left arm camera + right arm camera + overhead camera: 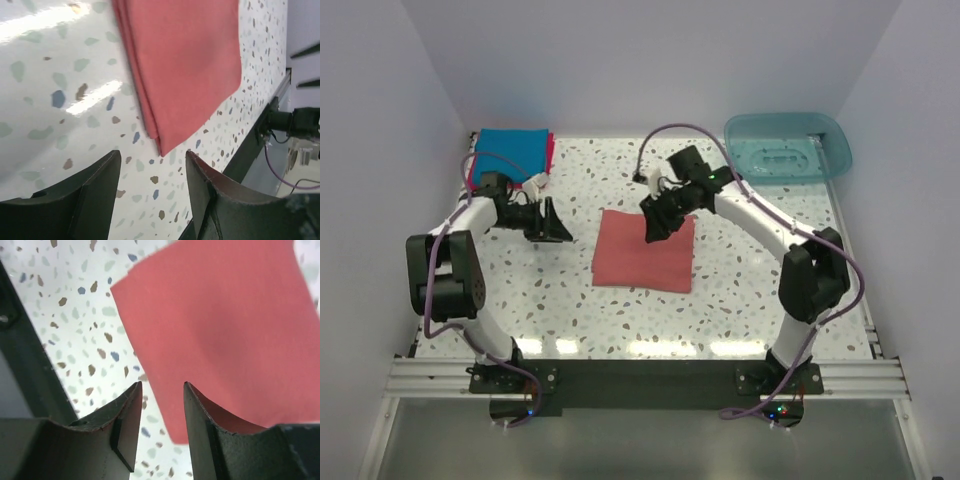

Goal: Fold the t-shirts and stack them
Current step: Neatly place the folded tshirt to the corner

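Note:
A salmon-red t-shirt (pixel 645 252) lies folded into a flat rectangle in the middle of the table; it also shows in the left wrist view (pixel 190 65) and the right wrist view (pixel 225 335). At the back left corner a folded bright blue t-shirt (pixel 510 152) rests on a crimson-pink t-shirt (pixel 551 150). My left gripper (pixel 555 225) hovers left of the salmon shirt, open and empty (pixel 152 165). My right gripper (pixel 658 228) hangs above the shirt's far edge, open with nothing between its fingers (pixel 162 400).
A translucent teal plastic tub (pixel 788 146) stands at the back right corner. White walls close in the speckled table (pixel 740 300) on three sides. The black rail (pixel 640 378) with both arm bases runs along the near edge.

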